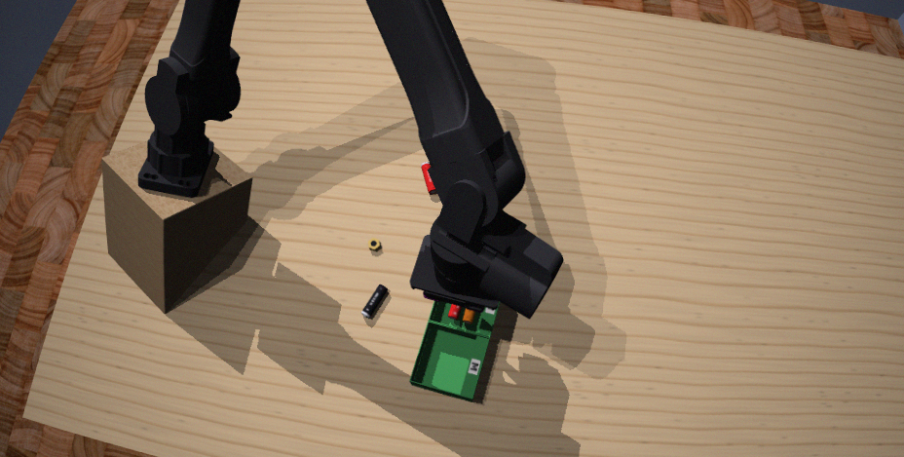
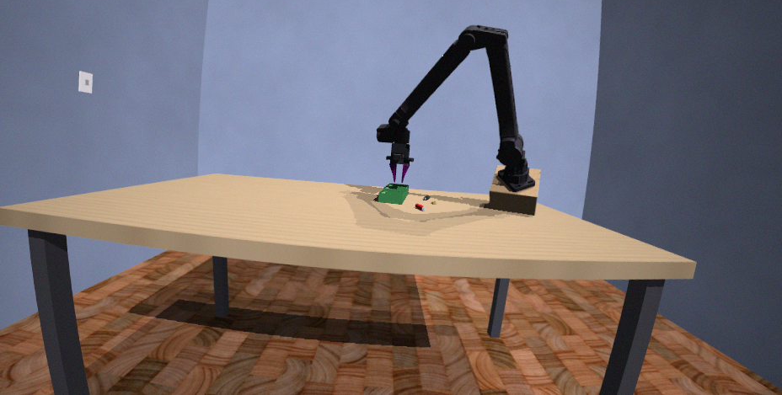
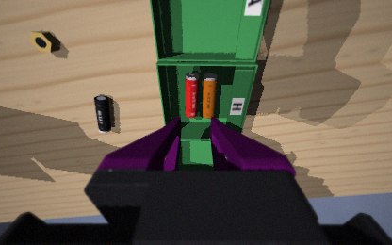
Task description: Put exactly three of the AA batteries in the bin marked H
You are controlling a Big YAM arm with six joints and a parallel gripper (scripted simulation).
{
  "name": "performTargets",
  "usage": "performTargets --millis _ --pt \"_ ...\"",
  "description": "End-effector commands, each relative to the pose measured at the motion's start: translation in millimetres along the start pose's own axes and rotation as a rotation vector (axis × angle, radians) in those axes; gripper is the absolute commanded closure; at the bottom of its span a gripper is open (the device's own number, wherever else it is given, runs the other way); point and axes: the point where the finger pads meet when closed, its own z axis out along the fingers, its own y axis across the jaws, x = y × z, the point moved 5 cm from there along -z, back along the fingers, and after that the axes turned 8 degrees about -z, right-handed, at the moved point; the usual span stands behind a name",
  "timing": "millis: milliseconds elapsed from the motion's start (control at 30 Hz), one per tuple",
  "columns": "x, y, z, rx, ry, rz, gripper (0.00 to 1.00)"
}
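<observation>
The bin marked H [image 3: 170, 94] [image 1: 437, 316] holds a red AA battery [image 3: 191, 96] [image 1: 454, 311] and an orange AA battery [image 3: 209, 97] [image 1: 468, 315], lying side by side. My gripper [image 3: 195, 122] [image 2: 399, 181] is partly open and empty, with its purple fingertips above the bins. A black AA battery [image 1: 375, 301] [image 3: 103, 114] [image 2: 426, 197] lies on the table beside the bins, on the arm base's side. Another red battery [image 1: 429, 178] [image 2: 419, 206] lies on the table; the arm hides part of it in the top view, and it is outside the wrist view.
The bin marked M [image 1: 417, 361] joins one side of bin H, and a bin with a partly cut-off label [image 3: 209, 28], apparently A, joins the other. A yellow nut with a dark centre [image 1: 374, 244] [image 3: 41, 41] [image 2: 434, 202] lies near the black battery. The arm stands on a box [image 1: 205, 236] [image 2: 512, 202].
</observation>
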Motion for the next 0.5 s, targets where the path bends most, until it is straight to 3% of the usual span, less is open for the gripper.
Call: performTargets --millis 0,67,200,233,467 --pt "1.3 -10.7 -11.2 0.023 0.008 -0.011 0.72" --pt "-2.2 -21.0 -20.5 0.04 0.015 -0.034 0.72" --pt "0.4 -11.5 -11.3 0.023 0.008 -0.011 0.72" --pt "-17.3 -2.5 -8.7 0.011 0.0 -0.083 0.72" --pt "-70.1 17.5 -11.7 0.013 0.005 -0.299 0.72"
